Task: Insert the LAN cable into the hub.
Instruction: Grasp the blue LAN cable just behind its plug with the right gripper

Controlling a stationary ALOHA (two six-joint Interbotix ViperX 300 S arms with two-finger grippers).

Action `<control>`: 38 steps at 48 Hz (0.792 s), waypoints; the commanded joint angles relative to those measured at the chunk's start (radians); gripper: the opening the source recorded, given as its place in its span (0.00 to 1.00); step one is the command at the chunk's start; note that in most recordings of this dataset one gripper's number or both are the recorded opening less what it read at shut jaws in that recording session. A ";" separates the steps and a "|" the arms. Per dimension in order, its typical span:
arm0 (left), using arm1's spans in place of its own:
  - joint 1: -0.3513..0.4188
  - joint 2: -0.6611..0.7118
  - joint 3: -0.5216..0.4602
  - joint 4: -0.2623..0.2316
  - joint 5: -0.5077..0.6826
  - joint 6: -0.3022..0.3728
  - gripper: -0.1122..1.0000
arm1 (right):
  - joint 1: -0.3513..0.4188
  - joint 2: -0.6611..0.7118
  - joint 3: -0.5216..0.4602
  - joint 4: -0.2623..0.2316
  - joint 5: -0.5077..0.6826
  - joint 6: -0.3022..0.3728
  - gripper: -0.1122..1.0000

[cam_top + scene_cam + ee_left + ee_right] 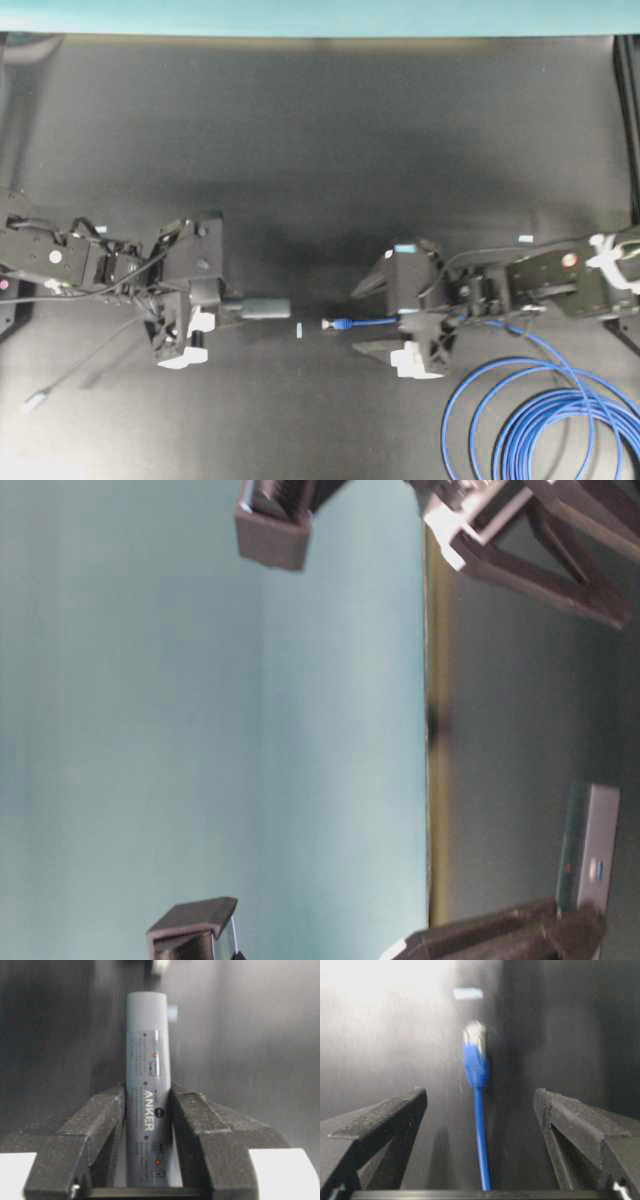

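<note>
Dark tabletop (320, 150): left fingers (107, 1125) are clamping the hub (148, 1085); right fingers (395, 1115), spread, are straddling the LAN cable (476, 1067); regrasp, then align.

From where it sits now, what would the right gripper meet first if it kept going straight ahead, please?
Probably the free end of the hub, held by the left gripper; the LAN cable plug between its open fingers leads. Heights are uncertain.

desk (320, 130): matte black top, fills nearly the whole overhead view
wall (300, 15): flat teal band behind the desk's far edge
tape mark (299, 330): small white strip mid-desk
light: soft, brighter patch at the lower left
</note>
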 commanded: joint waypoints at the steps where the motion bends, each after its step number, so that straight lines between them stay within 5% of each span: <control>1: -0.008 -0.020 -0.023 0.003 0.020 0.002 0.36 | 0.005 0.020 -0.028 0.003 -0.011 0.005 0.84; 27: -0.018 -0.020 -0.025 0.003 0.020 0.000 0.36 | 0.011 0.078 -0.038 0.005 0.025 0.006 0.71; 32: -0.018 -0.020 -0.025 0.003 0.020 0.000 0.36 | 0.012 0.094 -0.043 0.005 0.034 0.008 0.60; 38: -0.018 -0.020 -0.023 0.003 0.020 0.000 0.36 | 0.014 0.112 -0.060 0.005 0.035 0.018 0.36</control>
